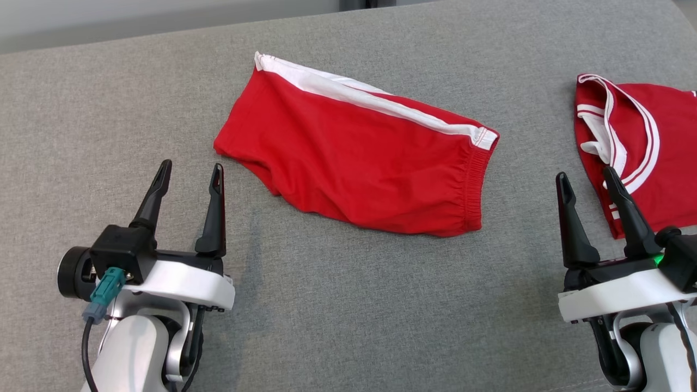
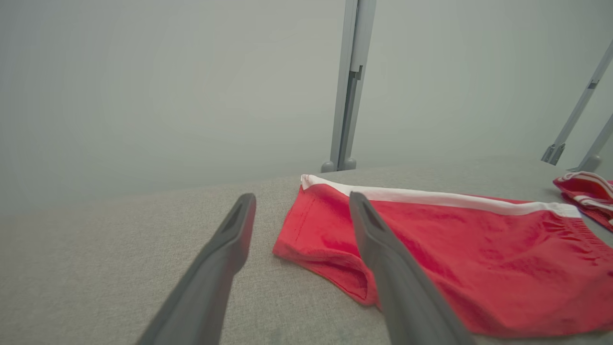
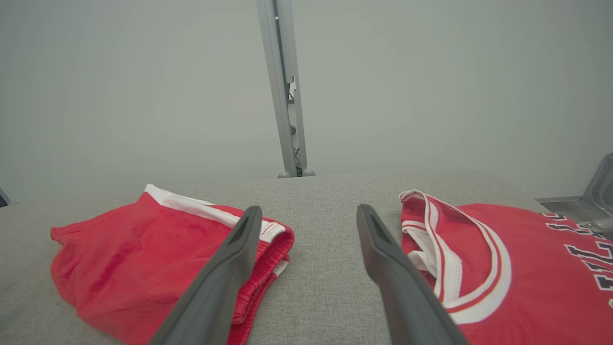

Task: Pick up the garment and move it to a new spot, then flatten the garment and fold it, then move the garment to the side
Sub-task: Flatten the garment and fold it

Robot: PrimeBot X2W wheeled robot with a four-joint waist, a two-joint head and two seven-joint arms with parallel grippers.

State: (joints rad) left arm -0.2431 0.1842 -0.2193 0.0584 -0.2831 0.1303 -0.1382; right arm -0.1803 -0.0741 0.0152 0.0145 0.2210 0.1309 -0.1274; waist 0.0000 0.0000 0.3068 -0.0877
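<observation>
The garment, red shorts with a white side stripe and an elastic waistband, lies folded in half on the grey fabric surface, waistband toward the right. My left gripper stands open just left of the shorts' leg end, apart from it, nothing between its fingers. In the left wrist view the gripper frames the leg hem of the shorts. My right gripper is open and empty, between the shorts' waistband and a red jersey.
A red jersey with white-trimmed neckline and dark lettering lies at the right edge, partly behind my right gripper's finger. Beyond the surface's far edge stands a grey metal post. More slanted posts rise at the far right.
</observation>
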